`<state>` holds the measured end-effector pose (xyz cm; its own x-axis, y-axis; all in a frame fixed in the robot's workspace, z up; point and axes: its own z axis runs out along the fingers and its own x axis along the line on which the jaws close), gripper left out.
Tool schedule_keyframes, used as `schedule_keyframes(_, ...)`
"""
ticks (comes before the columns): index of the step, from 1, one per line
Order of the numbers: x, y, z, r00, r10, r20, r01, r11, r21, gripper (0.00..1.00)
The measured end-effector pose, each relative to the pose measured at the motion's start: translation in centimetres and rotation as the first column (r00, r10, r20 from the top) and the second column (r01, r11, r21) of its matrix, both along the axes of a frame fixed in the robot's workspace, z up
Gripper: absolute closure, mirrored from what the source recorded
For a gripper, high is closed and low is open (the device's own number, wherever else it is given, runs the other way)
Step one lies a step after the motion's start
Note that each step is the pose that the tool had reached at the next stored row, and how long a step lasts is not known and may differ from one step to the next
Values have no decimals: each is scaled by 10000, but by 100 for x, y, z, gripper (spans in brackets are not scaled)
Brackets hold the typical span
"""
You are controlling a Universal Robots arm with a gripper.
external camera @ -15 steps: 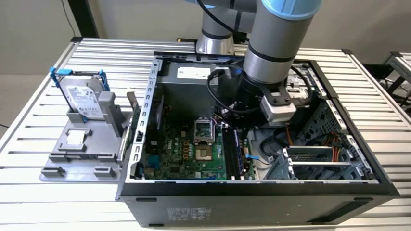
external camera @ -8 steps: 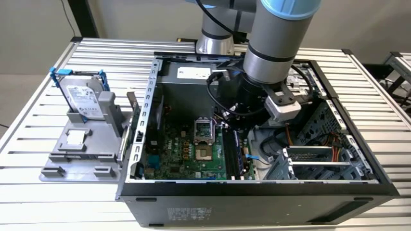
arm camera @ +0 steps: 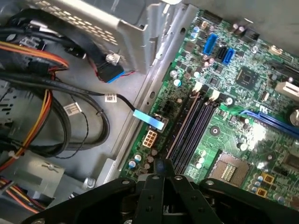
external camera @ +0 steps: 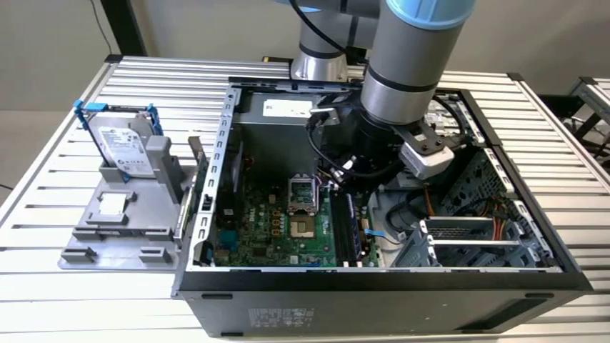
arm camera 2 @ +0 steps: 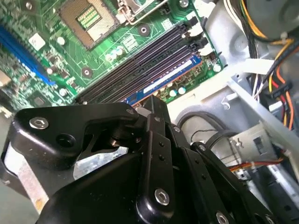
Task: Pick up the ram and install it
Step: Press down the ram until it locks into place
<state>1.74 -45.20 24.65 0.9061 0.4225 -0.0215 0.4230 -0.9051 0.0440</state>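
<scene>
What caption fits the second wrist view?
Gripper low over the motherboard, with the blue ram lying along the outermost black memory slot beside its tip.

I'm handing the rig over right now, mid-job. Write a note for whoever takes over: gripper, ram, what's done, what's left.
Gripper: low inside the case, at one end of the ram. Whether it is gripping cannot be told.
Ram: lies lengthwise at the motherboard's slot row, on the side nearest the case wall, beside the empty black slots.
Done: the ram is picked up and brought to its slot.
Left: seating is unconfirmed. The pictures don't settle whether it is pressed home or the end clips have closed.
</scene>
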Motion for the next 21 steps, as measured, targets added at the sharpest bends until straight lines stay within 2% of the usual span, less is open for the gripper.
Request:
schedule_keyframes(3,0,0,-1,9985,545,0,-545,9985,1,100)
schedule_keyframes(5,0,1,-1,9959,909,1,-909,9959,2,100)
schedule_keyframes(7,0,1,-1,9921,1256,1,-1256,9921,2,100)
schedule_keyframes(12,0,0,0,9787,2053,2,-2053,9787,11,100)
schedule_keyframes(14,-1,0,0,9743,2254,2,-2254,9742,66,100)
schedule_keyframes(17,-1,0,-2,9690,2472,1,-2471,9687,255,100)
schedule_keyframes(18,-3,0,-1,9668,2554,4,-2553,9664,288,100)
schedule_keyframes(21,-4,1,-2,9556,2947,8,-2946,9552,294,100)
